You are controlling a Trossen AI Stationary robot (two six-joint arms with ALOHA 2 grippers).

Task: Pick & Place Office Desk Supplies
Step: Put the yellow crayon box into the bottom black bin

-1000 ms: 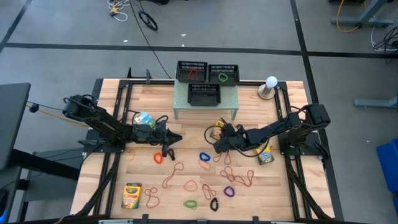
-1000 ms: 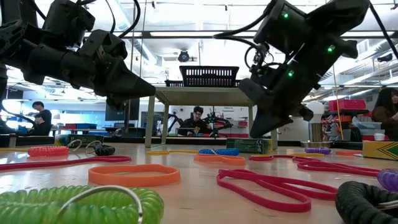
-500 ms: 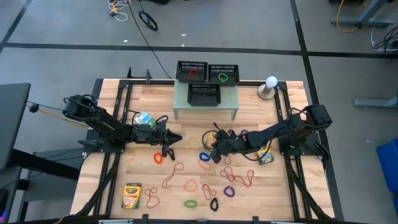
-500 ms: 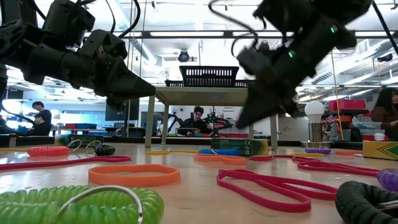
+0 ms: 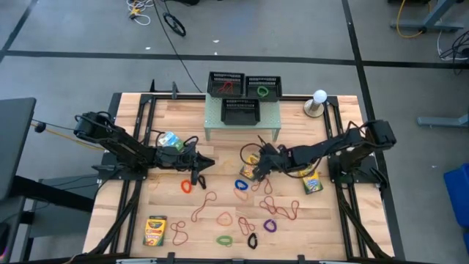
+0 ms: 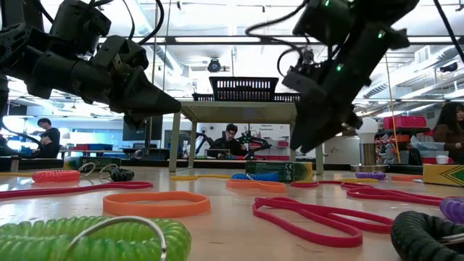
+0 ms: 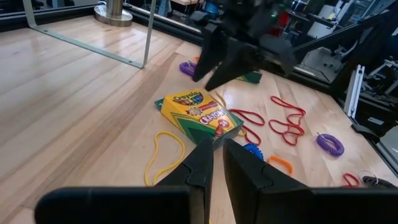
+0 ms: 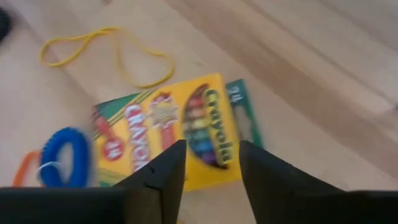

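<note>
One camera looks straight down on the whole table [image 5: 168, 121]. A second sits at tabletop height, facing level across it into the room. Each wrist camera looks close past its own fingers; both share one crayon box [image 7: 202, 116].

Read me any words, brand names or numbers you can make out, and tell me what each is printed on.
"Crayola": on the crayon box lying flat below the right gripper.
"16": on that box's green edge.
Print on the other crayon boxes is too small to read.
</note>
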